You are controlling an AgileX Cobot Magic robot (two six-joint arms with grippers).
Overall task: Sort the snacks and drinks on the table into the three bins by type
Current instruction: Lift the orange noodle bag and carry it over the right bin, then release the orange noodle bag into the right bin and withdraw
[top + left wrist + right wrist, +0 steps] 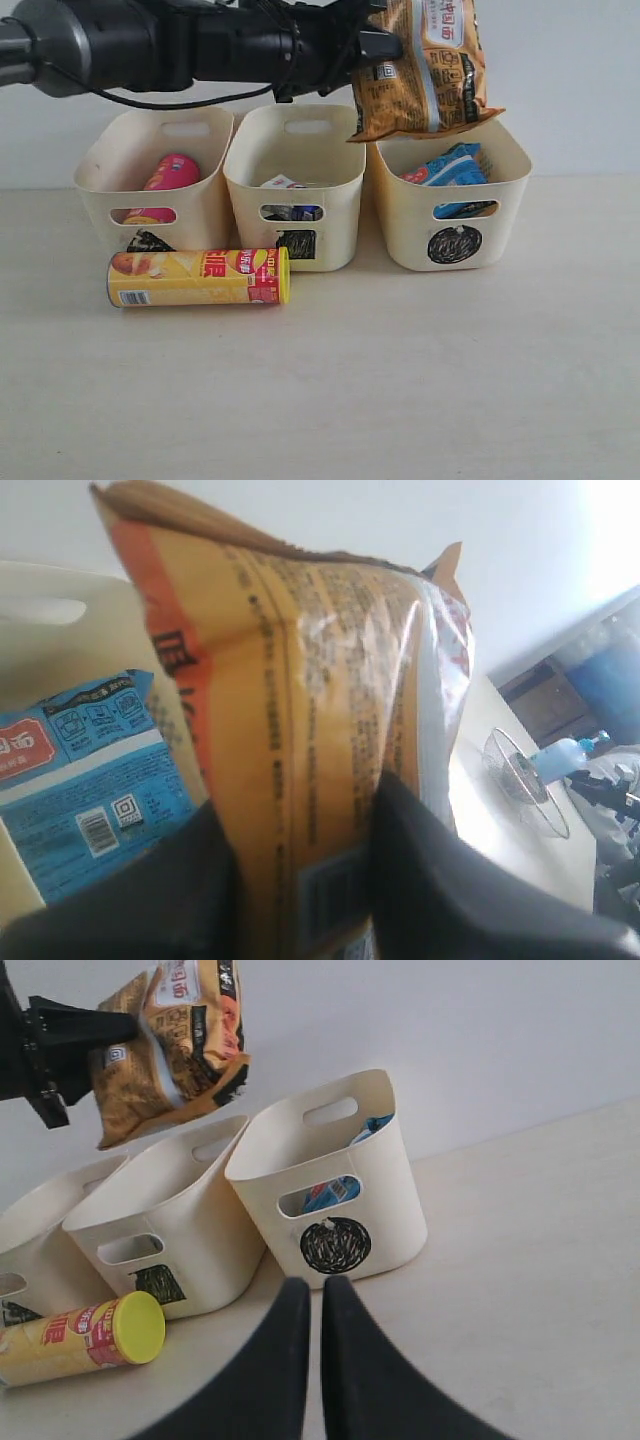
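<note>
— What's in front of the tubs?

— A yellow-and-red cardboard chip tube [198,277], lying on its side on the pale beige table [400,380], well below the left gripper [305,870] and off to its side.

— And its fingers?

— Clamped on the crinkly orange-tan snack bag [425,65], which hangs from them above the cream plastic tub marked with a black circle [400,225] (a crinkly blue bag [450,165] sits inside).

— The right gripper [312,1300]?

— Dark fingers nearly touching, holding nothing, well above the table; the circle tub stands just beyond their tips.
</note>
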